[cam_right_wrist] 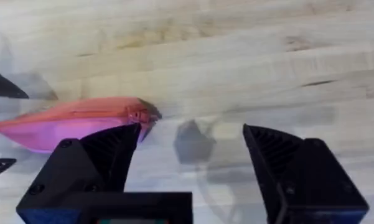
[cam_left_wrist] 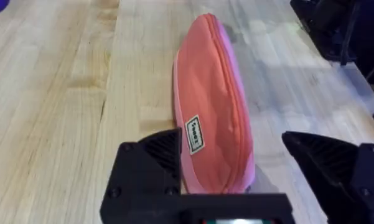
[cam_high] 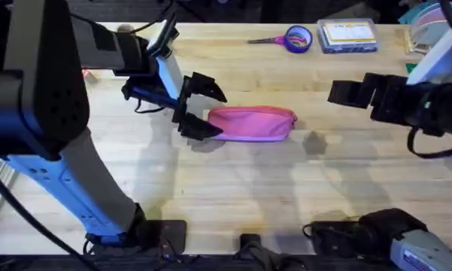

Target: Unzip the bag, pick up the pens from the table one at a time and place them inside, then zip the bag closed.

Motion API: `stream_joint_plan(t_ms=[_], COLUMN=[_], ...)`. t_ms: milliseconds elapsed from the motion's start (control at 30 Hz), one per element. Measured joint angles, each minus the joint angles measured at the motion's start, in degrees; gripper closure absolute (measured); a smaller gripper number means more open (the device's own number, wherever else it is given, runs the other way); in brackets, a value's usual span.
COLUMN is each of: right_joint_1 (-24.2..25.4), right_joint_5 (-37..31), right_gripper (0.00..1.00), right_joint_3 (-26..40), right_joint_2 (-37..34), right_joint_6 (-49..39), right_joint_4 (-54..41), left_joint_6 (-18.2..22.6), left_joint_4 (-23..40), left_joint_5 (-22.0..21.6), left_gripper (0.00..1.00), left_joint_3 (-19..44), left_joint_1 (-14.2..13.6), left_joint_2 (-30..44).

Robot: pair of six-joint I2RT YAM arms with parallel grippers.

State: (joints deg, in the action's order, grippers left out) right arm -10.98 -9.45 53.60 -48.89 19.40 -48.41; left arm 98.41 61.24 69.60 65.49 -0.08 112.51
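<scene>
- Overhead view: the pink, elongated soft fabric bag [cam_high: 252,123] lies flat near the middle of the large, light-coloured wooden table [cam_high: 233,188], its long side running left to right. The left gripper [cam_high: 201,107] sits at the bag's left end with its black fingers spread wide, one on each side of that end, holding nothing. The right gripper [cam_high: 344,92] hangs above the table well to the right of the bag; from here it cannot be told how far its fingers are parted. A pair of purple-handled scissors [cam_high: 286,38] and a clear plastic box [cam_high: 347,36] lie at the far edge, well apart from the bag.
- Left wrist view: the bag [cam_left_wrist: 215,106] stretches away from the camera, and its near end lies between the two open fingers [cam_left_wrist: 152,162], the nearer one just beside the small label. The zip line along the top looks fully closed.
- Right wrist view: the right gripper's fingers [cam_right_wrist: 286,158] stand wide apart and hold nothing; the bag's [cam_right_wrist: 68,124] end with the zip pull lies near one finger on bare table.
- Progress: the task appears to be at its end. The bag looks zipped and no pens are left on the table, so only drawing the arms back remains.
</scene>
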Motion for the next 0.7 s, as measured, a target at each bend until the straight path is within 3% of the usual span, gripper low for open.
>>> stream_joint_plan(t_ms=[367,567,700], right_joint_1=[0.0,0.0,0.0], right_joint_5=[0.0,0.0,0.0], right_gripper=[0.003,0.003,0.003], right_joint_3=[0.0,0.0,0.0], right_joint_2=[0.01,0.03,0.03], right_joint_6=[-0.91,-3.25,-4.47], right_joint_4=[-3.1,-4.62,-5.32], left_joint_6=[0.11,0.07,-2.32], left_joint_4=[-0.38,2.49,3.73], left_joint_5=[-1.06,-5.28,-8.75], left_gripper=[0.004,0.004,0.004], left_joint_3=[0.0,0.12,0.93], left_joint_1=[0.54,3.21,5.02], left_joint_2=[-0.82,-8.39,-14.2])
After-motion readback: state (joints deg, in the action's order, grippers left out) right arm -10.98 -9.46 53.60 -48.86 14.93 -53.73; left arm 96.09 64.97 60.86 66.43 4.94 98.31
